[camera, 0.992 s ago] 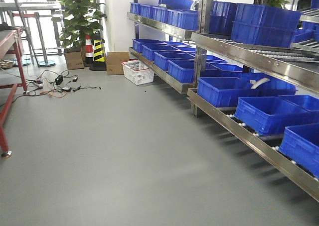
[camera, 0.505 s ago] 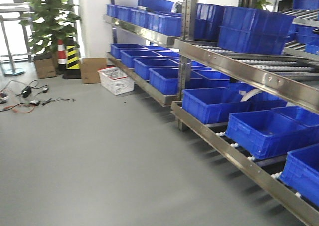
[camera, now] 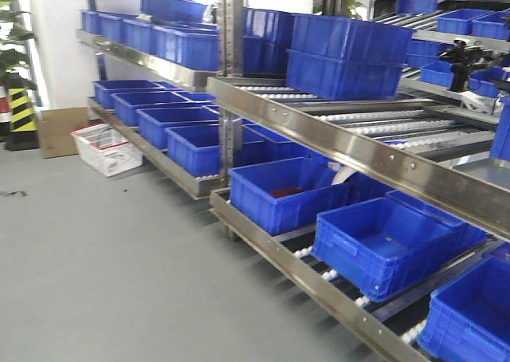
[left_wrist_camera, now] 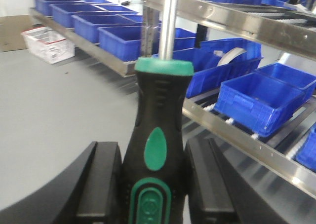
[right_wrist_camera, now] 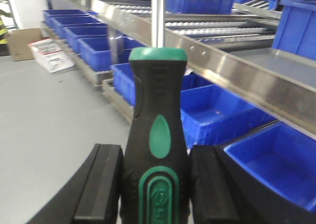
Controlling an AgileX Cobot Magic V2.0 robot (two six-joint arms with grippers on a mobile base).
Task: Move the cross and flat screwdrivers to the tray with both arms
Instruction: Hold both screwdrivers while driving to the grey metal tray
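Blue-bin racks (camera: pixel 343 151) behind | left hand (left_wrist_camera: pixel 154 184) clamps screwdriver (left_wrist_camera: pixel 157 110); right hand (right_wrist_camera: pixel 155 184) clamps second screwdriver (right_wrist_camera: pixel 158 95)

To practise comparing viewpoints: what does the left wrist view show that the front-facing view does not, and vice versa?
Only the left wrist view: a black-and-green screwdriver gripped by the left pincer. Only the front-facing view: a yellow-and-black striped post and plant leaves at the left edge. Both: the white basket, cardboard box and blue bins on steel racking.

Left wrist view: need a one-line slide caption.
Left end effector gripping a slim black-handled, green-accented screwdriver, silver shaft running up the frame, before blue plastic bins on a steel roller rack.
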